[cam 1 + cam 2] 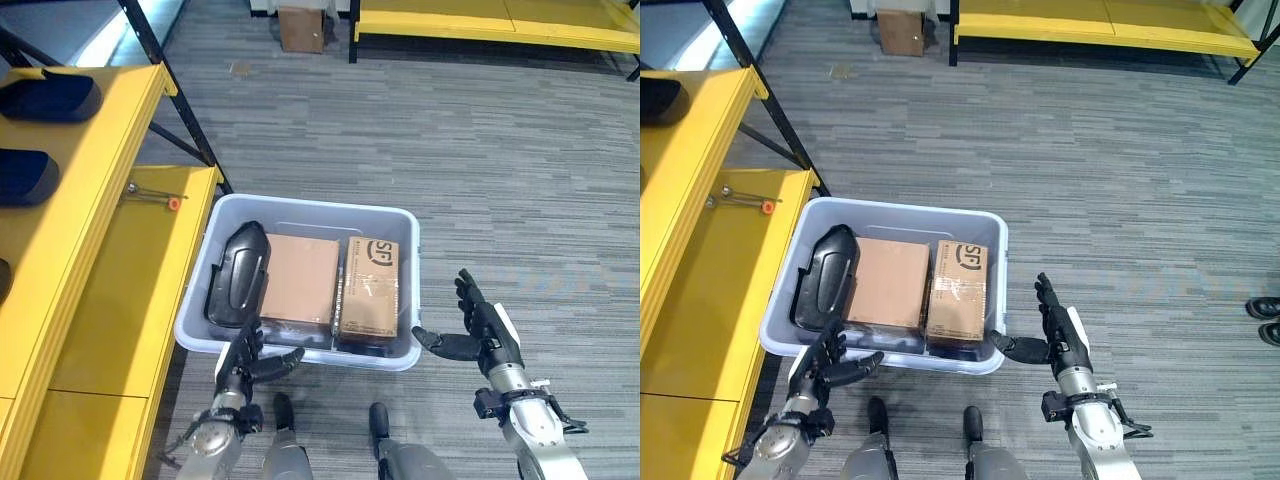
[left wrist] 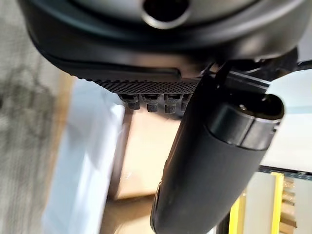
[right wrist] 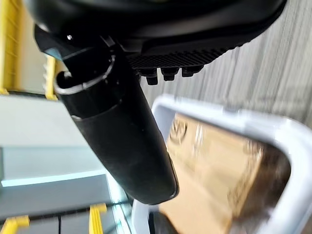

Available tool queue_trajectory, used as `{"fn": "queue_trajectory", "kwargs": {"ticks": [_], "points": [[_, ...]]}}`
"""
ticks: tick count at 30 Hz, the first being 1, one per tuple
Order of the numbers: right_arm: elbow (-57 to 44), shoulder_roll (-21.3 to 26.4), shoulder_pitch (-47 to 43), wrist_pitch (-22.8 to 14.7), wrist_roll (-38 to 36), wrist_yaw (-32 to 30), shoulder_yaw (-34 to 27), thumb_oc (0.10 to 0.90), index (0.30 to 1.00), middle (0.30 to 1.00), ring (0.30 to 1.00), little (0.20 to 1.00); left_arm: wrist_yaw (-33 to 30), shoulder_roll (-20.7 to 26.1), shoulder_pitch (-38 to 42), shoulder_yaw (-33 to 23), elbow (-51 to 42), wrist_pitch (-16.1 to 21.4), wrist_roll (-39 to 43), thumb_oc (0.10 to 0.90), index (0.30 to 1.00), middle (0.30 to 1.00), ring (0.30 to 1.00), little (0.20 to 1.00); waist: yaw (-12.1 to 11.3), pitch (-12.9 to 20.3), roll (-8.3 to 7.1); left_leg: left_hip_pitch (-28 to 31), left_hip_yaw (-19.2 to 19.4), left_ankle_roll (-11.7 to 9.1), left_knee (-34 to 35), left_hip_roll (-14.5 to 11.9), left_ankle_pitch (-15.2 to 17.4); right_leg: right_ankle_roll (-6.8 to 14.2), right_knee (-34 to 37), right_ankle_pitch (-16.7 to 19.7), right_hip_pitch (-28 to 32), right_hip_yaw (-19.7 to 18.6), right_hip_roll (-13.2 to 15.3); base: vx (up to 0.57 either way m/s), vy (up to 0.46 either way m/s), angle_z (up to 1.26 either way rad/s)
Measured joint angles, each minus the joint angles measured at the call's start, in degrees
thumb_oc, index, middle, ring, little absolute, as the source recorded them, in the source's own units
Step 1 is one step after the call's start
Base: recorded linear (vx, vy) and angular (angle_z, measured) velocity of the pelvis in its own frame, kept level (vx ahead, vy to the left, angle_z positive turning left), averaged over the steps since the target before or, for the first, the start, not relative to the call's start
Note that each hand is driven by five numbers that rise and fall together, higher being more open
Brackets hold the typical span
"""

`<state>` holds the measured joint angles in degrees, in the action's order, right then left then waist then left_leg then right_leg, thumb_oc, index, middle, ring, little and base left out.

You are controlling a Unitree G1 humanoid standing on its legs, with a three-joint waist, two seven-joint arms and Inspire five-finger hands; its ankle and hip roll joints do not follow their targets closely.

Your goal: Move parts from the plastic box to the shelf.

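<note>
The one marking is a dark round logo with letters on the top face of the narrow brown cardboard carton [image 1: 367,285], which lies at the right end inside the pale grey plastic box [image 1: 394,355]; the letters read "SF".

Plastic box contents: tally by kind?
In the plastic box:
Cardboard boxes: 2, a plain one and a printed, taped one
Black moulded parts: 1
Total: 3
</note>
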<state>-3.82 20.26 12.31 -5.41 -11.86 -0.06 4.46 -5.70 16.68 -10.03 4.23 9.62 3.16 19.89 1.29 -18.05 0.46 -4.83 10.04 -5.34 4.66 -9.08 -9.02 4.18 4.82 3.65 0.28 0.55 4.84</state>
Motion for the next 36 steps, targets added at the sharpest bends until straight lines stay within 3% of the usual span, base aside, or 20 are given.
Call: {"fn": "queue_trajectory", "kwargs": {"ticks": [3,7,11,16,21,23,25,30,36], "points": [[-0.1,0.0,-3.0,0.0,0.6,1.0,1.9,0.9,1.0,1.0,1.0,1.0,-1.0,2.3,-0.4,-2.0,-0.5,0.6,0.0,0.9,1.0,1.0,1.0,1.0,-0.7,-0.4,-0.87,0.0,1.9,1.7,0.0,2.8,1.1,1.9,0.0,0.0,-0.8,-0.2,3.0,0.01,0.087,-0.15],[-0.2,1.5,-4.7,0.3,1.6,0.8,1.5,0.9,1.0,1.0,1.0,1.0,-1.2,2.8,-1.2,-2.9,-0.9,0.7,0.1,0.9,1.0,1.0,1.0,1.0,-1.9,-0.5,-2.86,-0.3,1.8,1.8,0.0,2.9,1.3,2.3,0.0,-0.3,-0.9,0.1,3.0,0.02,0.01,0.0],[-0.5,9.7,-9.2,0.3,9.2,-1.3,-0.9,0.9,1.0,1.0,1.0,1.0,-1.0,2.8,-1.7,-2.2,-2.2,1.4,0.1,0.9,1.0,1.0,1.0,1.0,-1.7,-1.3,-5.55,-5.0,-0.8,1.7,-5.9,2.0,3.2,2.2,0.0,-0.2,-1.6,1.7,2.4,0.01,-0.04,0.23],[-0.7,18.6,-18.1,-0.5,15.9,-3.6,0.5,0.9,1.0,1.0,1.0,1.0,-0.1,3.8,-1.7,-1.8,-4.2,2.4,0.2,0.9,1.0,1.0,1.0,1.0,-3.3,-1.4,-6.17,-9.3,-2.7,1.3,-9.4,1.0,4.2,1.7,0.0,0.2,-3.3,3.4,1.5,0.0,-0.061,0.16],[2.4,33.3,-37.0,-1.1,23.8,-3.4,16.9,0.9,1.0,1.0,1.0,1.0,0.5,6.1,-1.6,0.2,-5.4,3.2,2.3,0.9,1.0,1.0,1.0,1.0,-6.4,-1.9,-6.77,-13.3,-5.8,1.2,-11.3,0.8,4.1,1.5,0.0,0.2,-4.7,6.5,0.7,-0.01,-0.06,0.24],[5.0,36.2,-44.1,-1.1,25.8,-3.2,21.6,0.9,1.0,1.0,1.0,1.0,0.5,7.2,-1.0,0.9,-6.0,4.0,2.4,0.9,1.0,1.0,1.0,1.0,-7.9,-2.8,-6.9,-15.0,-7.1,1.0,-11.6,0.8,3.7,1.4,0.0,0.3,-5.6,7.7,0.4,-0.03,-0.052,0.31],[9.2,37.3,-54.8,-0.6,30.0,-3.2,27.2,0.9,1.0,1.0,1.0,1.0,-0.3,8.1,0.4,1.0,-6.6,4.0,2.6,0.9,1.0,1.0,1.0,1.0,-10.9,-6.0,-7.44,-16.3,-7.7,0.9,-11.6,0.9,3.3,1.3,0.0,0.4,-6.5,8.4,0.2,-0.03,-0.037,0.18],[11.0,39.4,-67.9,-0.6,36.7,-2.2,37.2,0.9,1.0,1.0,1.0,1.0,-1.2,10.2,0.7,1.1,-5.8,2.1,4.5,0.9,1.0,1.0,1.0,1.0,-13.3,-11.4,-8.55,-19.2,-9.0,1.1,-11.8,1.5,2.9,1.2,0.0,0.5,-8.3,10.0,0.4,-0.01,-0.041,0.15],[11.3,42.3,-79.6,-2.5,46.4,0.5,53.1,0.9,1.0,1.0,1.0,1.0,-1.6,11.2,2.2,1.3,-5.8,2.0,4.5,0.9,1.0,1.0,1.0,1.0,-14.9,-12.0,-8.78,-22.1,-11.1,1.0,-11.8,2.0,2.5,1.3,0.0,0.2,-10.1,11.7,0.3,0.0,-0.04,0.17]]}}
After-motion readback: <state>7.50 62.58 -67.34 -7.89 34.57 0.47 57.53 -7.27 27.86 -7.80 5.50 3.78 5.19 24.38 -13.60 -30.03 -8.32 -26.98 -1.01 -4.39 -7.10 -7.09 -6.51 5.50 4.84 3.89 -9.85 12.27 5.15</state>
